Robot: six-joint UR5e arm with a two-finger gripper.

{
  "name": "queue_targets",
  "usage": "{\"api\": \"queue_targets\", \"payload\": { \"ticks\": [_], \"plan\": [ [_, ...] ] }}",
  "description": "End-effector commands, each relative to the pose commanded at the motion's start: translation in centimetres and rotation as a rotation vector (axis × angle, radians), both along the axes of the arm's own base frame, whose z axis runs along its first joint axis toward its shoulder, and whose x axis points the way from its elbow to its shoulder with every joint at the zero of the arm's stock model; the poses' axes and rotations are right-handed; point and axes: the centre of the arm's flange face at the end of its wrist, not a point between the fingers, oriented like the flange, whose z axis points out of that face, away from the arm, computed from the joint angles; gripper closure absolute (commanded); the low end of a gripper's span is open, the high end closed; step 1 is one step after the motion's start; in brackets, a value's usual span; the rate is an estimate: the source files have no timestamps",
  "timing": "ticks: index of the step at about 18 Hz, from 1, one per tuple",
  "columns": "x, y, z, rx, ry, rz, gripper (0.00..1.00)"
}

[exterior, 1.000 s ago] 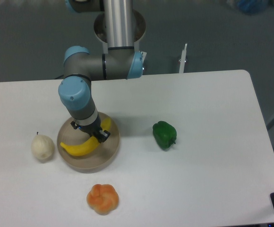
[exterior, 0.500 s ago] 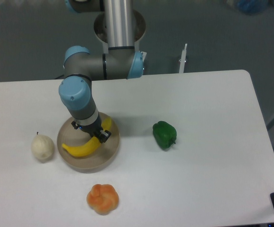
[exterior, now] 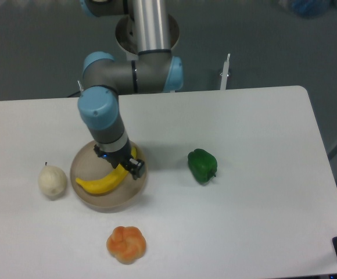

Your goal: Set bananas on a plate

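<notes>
The bananas (exterior: 103, 182) are lying inside the plate (exterior: 82, 196), curved across it from the lower left toward the upper right, yellow body fully within the rim as far as this view is showing. The end effector (exterior: 124, 165) is sitting right at the upper-right part of the fruit, over the plate's right half, and its fingers are visible below the wrist body and opening, so it is letting go, not gripping. Judging by how things are lying, the placing looks basically done and the step in hand is the release and retreat. Doing that well means opening the fingers fully before any lift, then going straight up, not sideways, so the fruit is not getting dragged or flicked over the low rim. The banana is smooth and curved, so it is likely rocking a bit if nudged; a slow clean lift is the safer call. The plate is shallow and probably light, so pressing down or catching its edge could be sliding it on the bench (exterior: 250, 221). Neighbours: the pale pear-like fruit (exterior: 52, 181) is just beside the plate's left edge, the orange lobed fruit (exterior: 126, 244) is near below it, the green pepper (exterior: 202, 166) is well apart to the right; none is touching the plate, though the pale one is close.
</notes>
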Motion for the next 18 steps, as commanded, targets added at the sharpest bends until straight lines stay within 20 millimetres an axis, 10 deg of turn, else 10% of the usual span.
{"api": "queue_targets", "payload": {
  "ticks": [7, 18],
  "plan": [
    [-6.9, 0.5, 5.4, 0.086, 0.066, 0.016, 0.00],
    [-17.6, -2.3, 8.2, 0.030, 0.171, -0.269, 0.00]
  ]
}}
